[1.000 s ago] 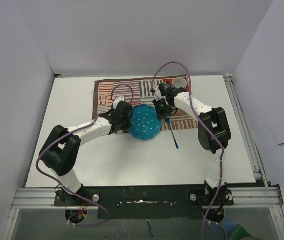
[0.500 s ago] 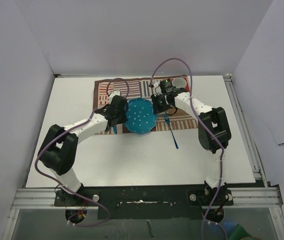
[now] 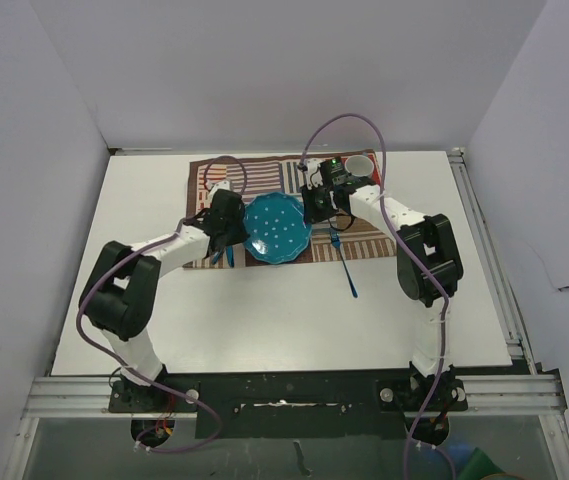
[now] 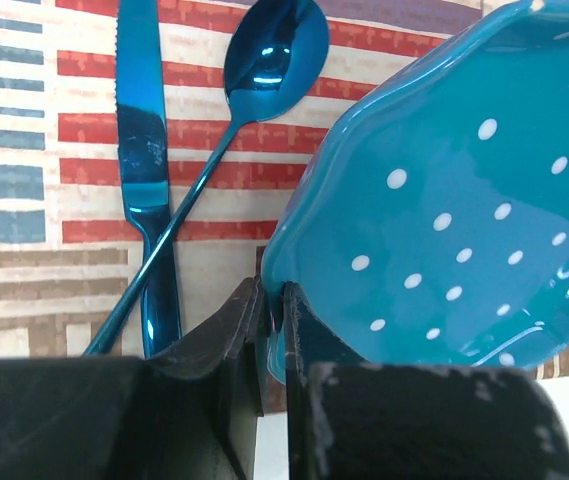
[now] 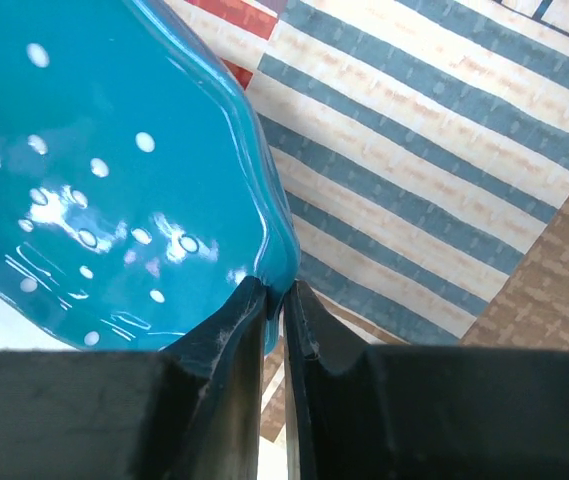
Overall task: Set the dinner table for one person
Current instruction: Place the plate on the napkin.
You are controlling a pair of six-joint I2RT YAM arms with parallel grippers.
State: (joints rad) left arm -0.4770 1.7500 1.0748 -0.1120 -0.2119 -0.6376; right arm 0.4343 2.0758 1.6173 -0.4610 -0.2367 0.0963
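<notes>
A teal dotted plate (image 3: pixel 277 229) is held over the striped mat (image 3: pixel 264 175) at the far side of the dinner table (image 3: pixel 264 320). Its left rim is pinched in the left gripper (image 4: pixel 272 298), whose jaws are narrowed onto it. Its right rim is clamped likewise by the right gripper (image 5: pixel 276 292). A blue knife (image 4: pixel 142 150) and spoon (image 4: pixel 269 55) are seen on the mat beside the plate. A white cup (image 3: pixel 360 164) is stood at the mat's far right corner.

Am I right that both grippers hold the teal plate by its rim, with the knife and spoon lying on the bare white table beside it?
Not quite: the knife and spoon lie on the striped mat, not the bare table, as the left wrist view shows. The left gripper and right gripper do hold the plate by its rim.
</notes>
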